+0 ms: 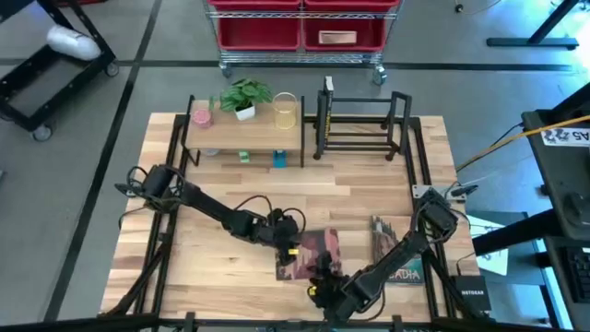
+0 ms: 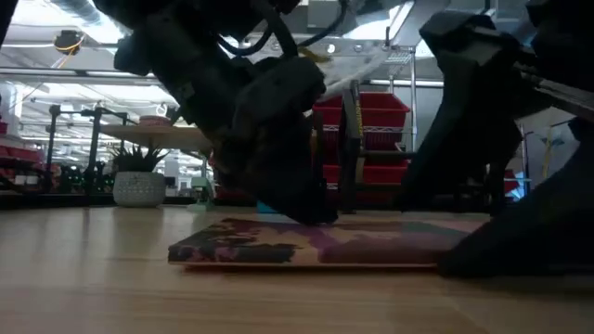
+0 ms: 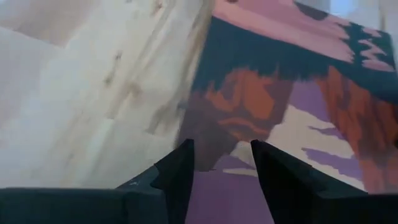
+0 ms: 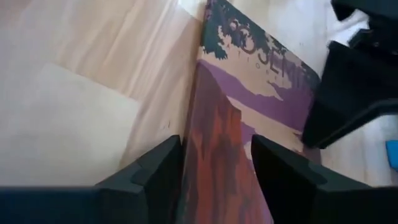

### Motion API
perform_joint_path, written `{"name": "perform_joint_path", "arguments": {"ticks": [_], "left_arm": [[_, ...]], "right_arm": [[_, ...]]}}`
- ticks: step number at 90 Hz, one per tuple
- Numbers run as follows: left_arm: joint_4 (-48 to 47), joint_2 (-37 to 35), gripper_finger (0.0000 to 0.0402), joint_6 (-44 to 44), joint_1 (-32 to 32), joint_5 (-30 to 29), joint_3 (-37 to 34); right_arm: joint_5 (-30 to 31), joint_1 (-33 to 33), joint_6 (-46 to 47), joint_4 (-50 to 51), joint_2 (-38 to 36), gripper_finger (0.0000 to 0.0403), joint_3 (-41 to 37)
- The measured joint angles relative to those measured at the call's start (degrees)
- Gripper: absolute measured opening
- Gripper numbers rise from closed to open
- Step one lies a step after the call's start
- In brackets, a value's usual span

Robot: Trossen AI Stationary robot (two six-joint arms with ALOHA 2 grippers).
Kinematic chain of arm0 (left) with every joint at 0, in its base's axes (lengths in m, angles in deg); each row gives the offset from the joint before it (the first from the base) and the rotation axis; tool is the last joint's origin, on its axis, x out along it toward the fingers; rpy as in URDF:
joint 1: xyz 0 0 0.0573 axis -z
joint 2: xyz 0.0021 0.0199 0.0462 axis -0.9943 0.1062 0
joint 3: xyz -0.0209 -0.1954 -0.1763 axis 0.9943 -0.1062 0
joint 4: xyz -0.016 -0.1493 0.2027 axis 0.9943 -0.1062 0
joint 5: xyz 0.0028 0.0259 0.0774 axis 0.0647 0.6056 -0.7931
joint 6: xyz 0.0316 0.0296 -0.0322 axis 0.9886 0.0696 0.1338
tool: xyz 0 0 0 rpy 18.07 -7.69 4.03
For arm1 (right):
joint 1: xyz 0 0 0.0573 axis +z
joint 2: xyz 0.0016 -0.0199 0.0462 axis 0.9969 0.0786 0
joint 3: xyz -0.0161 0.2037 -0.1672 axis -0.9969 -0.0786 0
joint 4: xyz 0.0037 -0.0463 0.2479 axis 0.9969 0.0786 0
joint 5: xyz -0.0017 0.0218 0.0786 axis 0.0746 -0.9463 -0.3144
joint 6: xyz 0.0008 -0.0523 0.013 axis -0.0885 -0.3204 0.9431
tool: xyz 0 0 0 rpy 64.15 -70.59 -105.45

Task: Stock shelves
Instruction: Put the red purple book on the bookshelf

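Both your left gripper (image 3: 221, 165) and right gripper (image 4: 216, 165) stood parted over the flat-lying purple book (image 1: 309, 255); uncoordinated closing risked pushing it across the table (image 1: 184, 267).

At the far edge of the table (image 1: 230, 198) stood the wood-topped shelf (image 1: 247, 138) on black legs, upright. Just beside it on the right stood the black open-frame rack (image 1: 361, 124), also upright, a book standing in its left end.
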Motion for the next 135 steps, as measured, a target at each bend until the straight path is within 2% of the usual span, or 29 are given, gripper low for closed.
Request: {"name": "perform_joint_path", "arguments": {"ticks": [20,34,44,59,71,81,90,97,108,122,135], "left_arm": [[-0.69,0.12,0.0153,-0.70,0.51,0.10,-0.09],[-0.10,0.12,0.0153,-0.89,0.71,1.58,-0.13],[0.25,0.12,0.0153,-0.85,0.79,2.47,-0.15],[0.25,0.16,0.0153,-0.64,1.31,1.36,-0.17],[0.23,0.20,0.0153,-0.03,1.84,-1.22,-0.24],[-0.10,-0.88,0.0153,0.84,2.07,-3.64,-0.32],[-1.83,-3.49,0.0153,2.78,2.48,-6.17,-0.51],[-5.00,-6.52,0.0153,4.37,3.05,-8.22,-1.05],[-9.53,-13.65,0.0153,5.94,4.89,-15.34,-0.60],[-16.97,-20.34,0.0153,5.82,8.77,-26.62,-0.65],[-17.30,-23.04,0.0153,5.51,12.77,-35.77,-0.39]], "right_arm": [[4.96,0.08,1.93,8.01,0.33,0.0176,2.90],[10.75,-0.46,3.43,15.58,0.57,0.0166,4.42],[10.74,-0.61,4.32,16.51,0.57,0.0158,4.42],[4.87,-0.81,4.43,14.23,0.56,0.0123,4.47],[-3.56,-0.92,4.74,12.66,0.43,0.0068,4.58],[-5.01,-0.88,8.72,13.05,0.03,0.0016,4.70],[-5.21,-0.82,16.47,15.34,-0.85,0.0011,4.80],[-7.79,-0.75,21.53,19.61,-2.31,0.0010,4.71],[-8.36,-0.62,27.00,24.21,-5.74,0.0005,4.69],[-2.15,-0.12,35.19,35.56,-12.36,0.0003,4.67],[8.31,-0.90,45.67,47.51,-21.12,0.0002,4.58]]}}
